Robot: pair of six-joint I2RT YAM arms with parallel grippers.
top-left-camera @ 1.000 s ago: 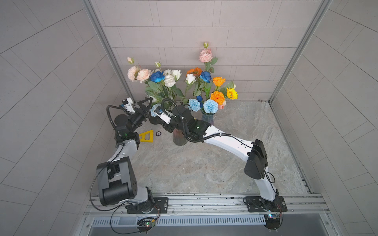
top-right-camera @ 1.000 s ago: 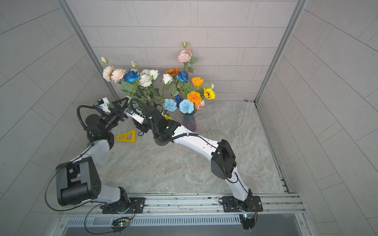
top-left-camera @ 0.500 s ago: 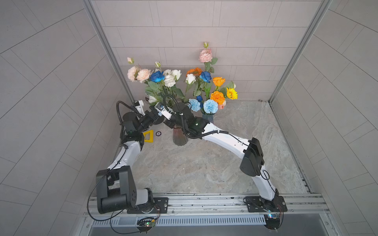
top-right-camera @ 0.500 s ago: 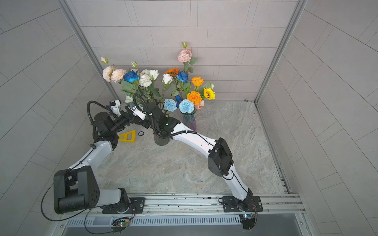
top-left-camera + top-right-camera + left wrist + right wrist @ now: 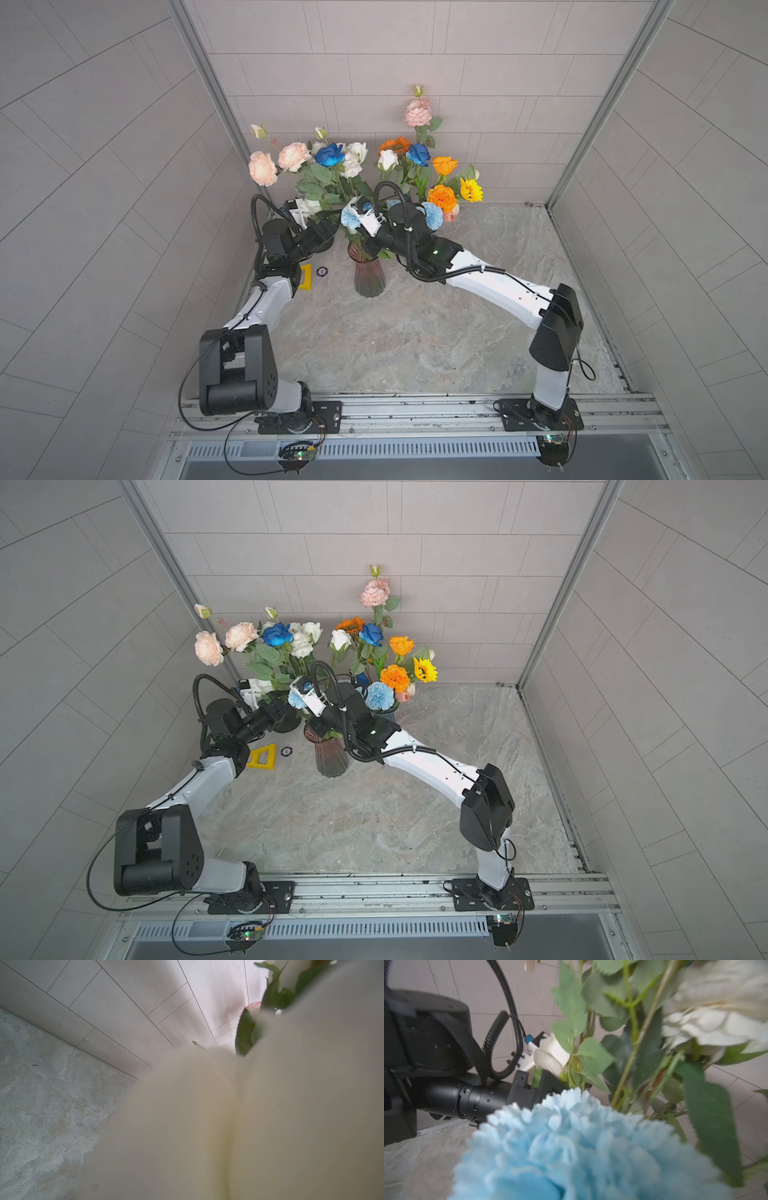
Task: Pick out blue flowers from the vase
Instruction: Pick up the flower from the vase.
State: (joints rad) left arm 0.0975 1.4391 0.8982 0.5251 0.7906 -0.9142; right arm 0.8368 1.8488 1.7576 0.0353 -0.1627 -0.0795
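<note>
Right wrist view fills with a frilly pale-blue carnation [image 5: 581, 1147], soft and ruffled like cut tissue, just below your lens. Your right gripper [image 5: 376, 245] sits above the ribbed, smoky-pink glass vase [image 5: 368, 276] with its jaws closed on this carnation's thin green stem, holding it. Your left gripper [image 5: 537, 1084] stands wide apart beside the neighbouring bunch, holding nothing, a waxy white bud [image 5: 550, 1055] against it. Two deep-blue roses [image 5: 330, 154] [image 5: 417, 153] remain high in the bouquets, another pale-blue carnation [image 5: 432, 216] near the orange marigold [image 5: 441, 198]. The step looks like a first extraction: next, you would draw straight up along the stem, slowly, so serrated leaves do not drag neighbours out.
</note>
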